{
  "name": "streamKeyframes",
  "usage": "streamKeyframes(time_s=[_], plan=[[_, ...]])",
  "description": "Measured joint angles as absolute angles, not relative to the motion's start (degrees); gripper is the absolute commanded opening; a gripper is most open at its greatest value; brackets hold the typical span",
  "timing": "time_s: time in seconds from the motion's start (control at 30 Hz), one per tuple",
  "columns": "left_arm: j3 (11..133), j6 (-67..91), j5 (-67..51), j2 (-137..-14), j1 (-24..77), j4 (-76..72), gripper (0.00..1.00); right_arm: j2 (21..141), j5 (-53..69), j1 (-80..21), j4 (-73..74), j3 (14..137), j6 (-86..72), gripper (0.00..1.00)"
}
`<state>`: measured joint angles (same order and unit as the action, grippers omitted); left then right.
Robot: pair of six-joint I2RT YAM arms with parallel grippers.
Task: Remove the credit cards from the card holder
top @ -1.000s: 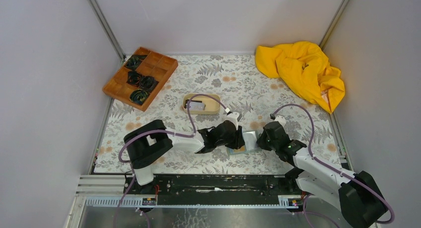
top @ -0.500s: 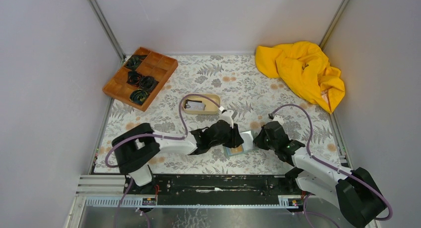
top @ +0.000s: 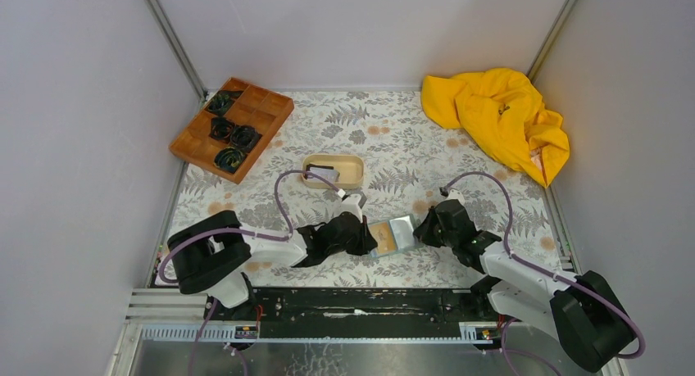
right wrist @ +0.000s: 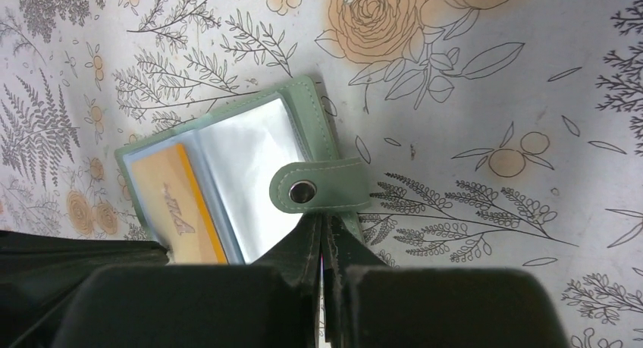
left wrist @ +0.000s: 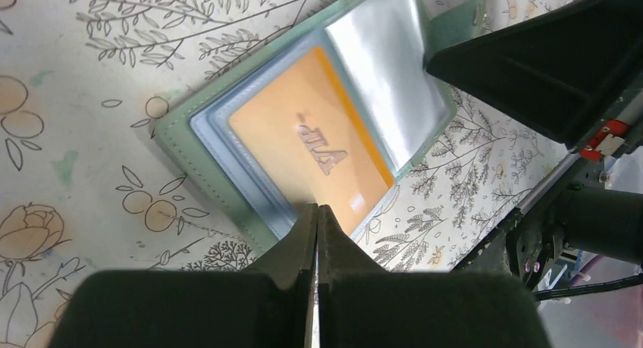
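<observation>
card holder (top: 392, 237) | l fingers (left wrist: 296, 246) shut at one edge | r fingers (right wrist: 303, 249) shut at opposite; grips unclear

One card holder (top: 393, 235) is counted, with one orange card (left wrist: 318, 147) seen inside it. One oval tray (top: 354, 179) is seen, with one whitish card (top: 324, 174) in it. One wooden tray (top: 274, 106) is counted, and four dark coils (top: 244, 136) are held in it. One yellow cloth (top: 496, 118) is seen.
</observation>
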<state>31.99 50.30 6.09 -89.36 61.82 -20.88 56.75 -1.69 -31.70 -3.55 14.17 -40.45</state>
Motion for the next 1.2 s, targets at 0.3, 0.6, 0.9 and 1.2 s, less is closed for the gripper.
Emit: streamKeyframes(time_s=[0.3,0.6,0.9,1.2], plan=[[31.0,53.2,7.2,-91.0,61.8,-23.9,0.00,58.1,-0.3,-31.7,-5.8,13.9,-40.4,0.01],[30.4,54.5,8.3,-91.8,61.8,-26.2,0.00,56.8,6.9,-31.7,-10.5,13.1,-36.6,0.45],[30.4,54.6,8.5,-93.6,61.8,-29.3,0.00,59.3,16.0,-31.7,-15.5,14.1,-31.9,0.43],[29.8,54.8,8.6,-93.7,61.8,-30.5,0.00,68.3,20.7,-32.1,-19.3,17.0,-30.2,0.42]])
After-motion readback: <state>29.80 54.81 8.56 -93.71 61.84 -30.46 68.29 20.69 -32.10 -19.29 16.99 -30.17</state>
